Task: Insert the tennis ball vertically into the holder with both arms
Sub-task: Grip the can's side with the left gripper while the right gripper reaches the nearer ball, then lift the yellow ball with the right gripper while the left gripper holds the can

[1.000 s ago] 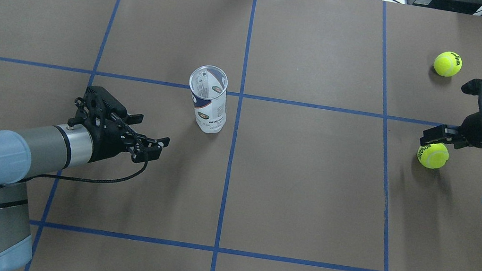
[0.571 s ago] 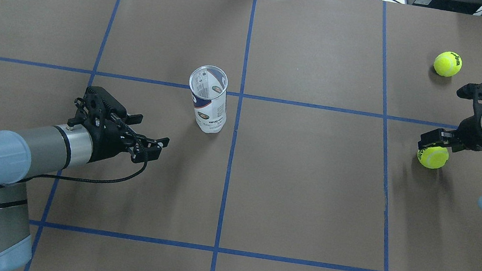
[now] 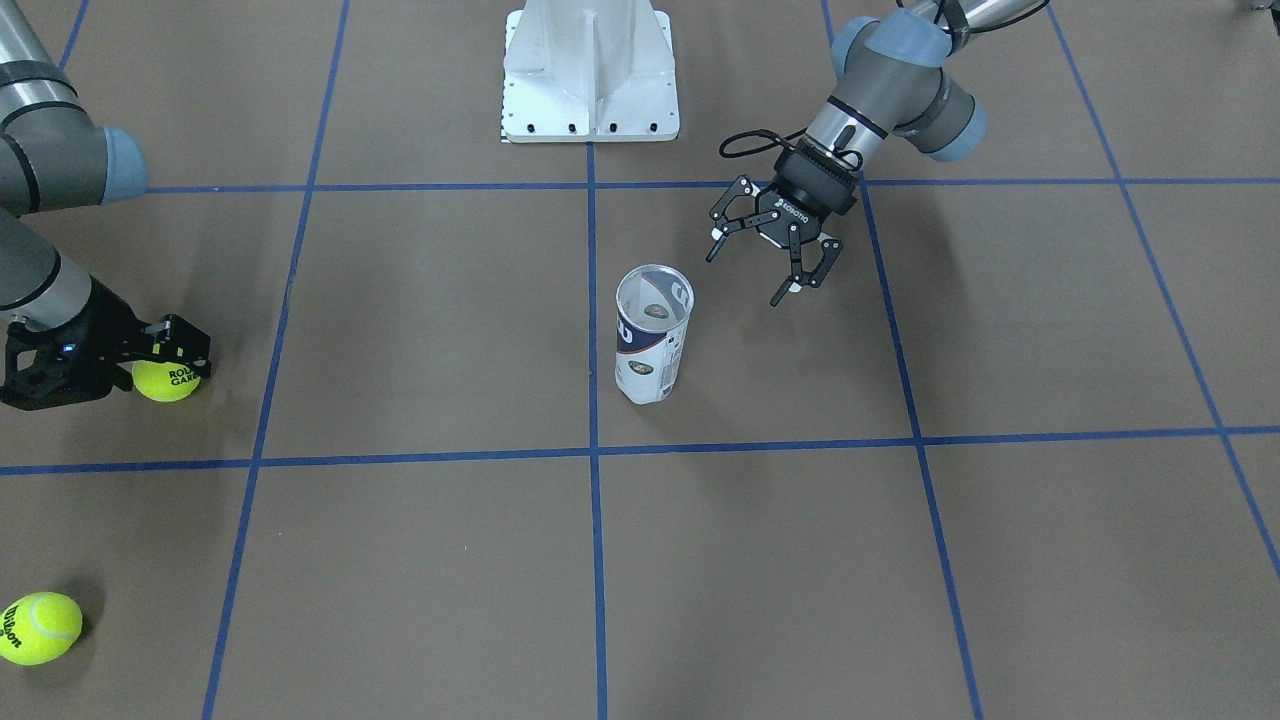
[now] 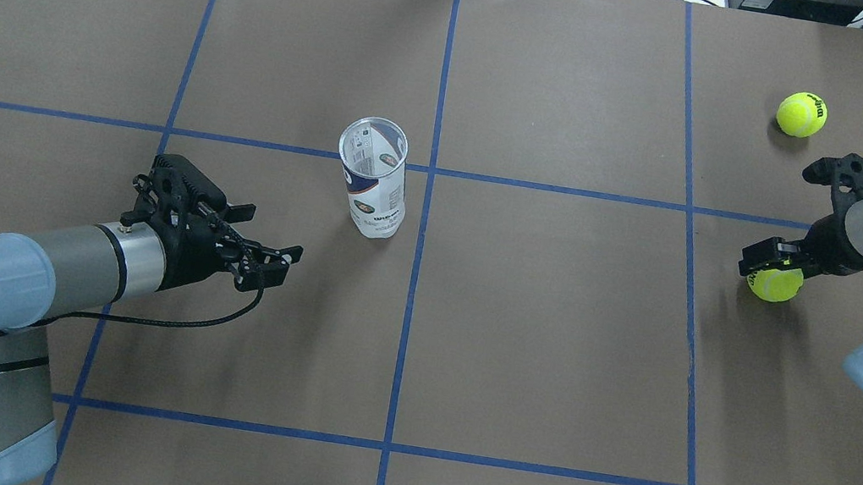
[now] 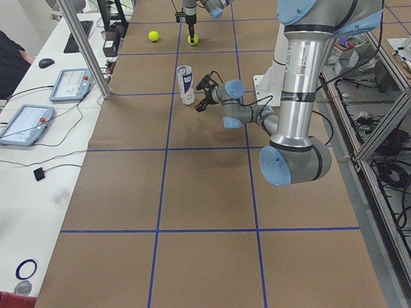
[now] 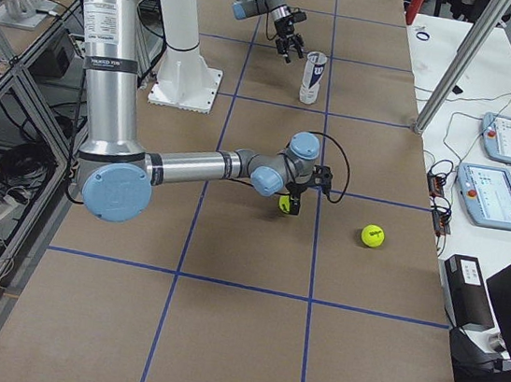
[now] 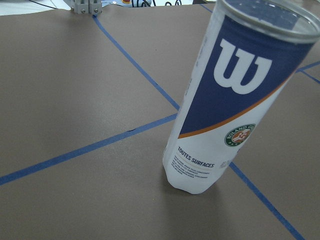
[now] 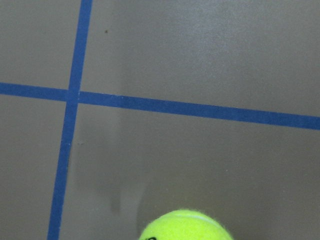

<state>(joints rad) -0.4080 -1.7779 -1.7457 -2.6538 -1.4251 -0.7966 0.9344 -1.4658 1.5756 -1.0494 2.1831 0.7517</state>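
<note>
Since a second ago, the right tool (image 4: 771, 261) has been brought lower and slid over onto the tennis ball (image 4: 776, 285), which hasn't been shifted at all; holder and left tool are parked where they were. That ball is sat on the bench (image 4: 537, 335) far out on the robot's right, with the black fingers draped over its top and sides. Whether it's actually pinched can't be told, since only the ball's fuzzy top is caught in the wrist view. The holder (image 4: 374, 182) is stood upright near the middle of the bench, mouth up, just on the robot's left of the centre blue tape line (image 4: 404, 341). Its big white W is faced toward the left tool (image 4: 285, 263), which is spread wide, held near the tube but clearly apart from it. A second ball (image 4: 801, 115) is left lying further out past the right tool, and the white pedestal base (image 3: 590, 75) is seen at the robot's edge
</note>
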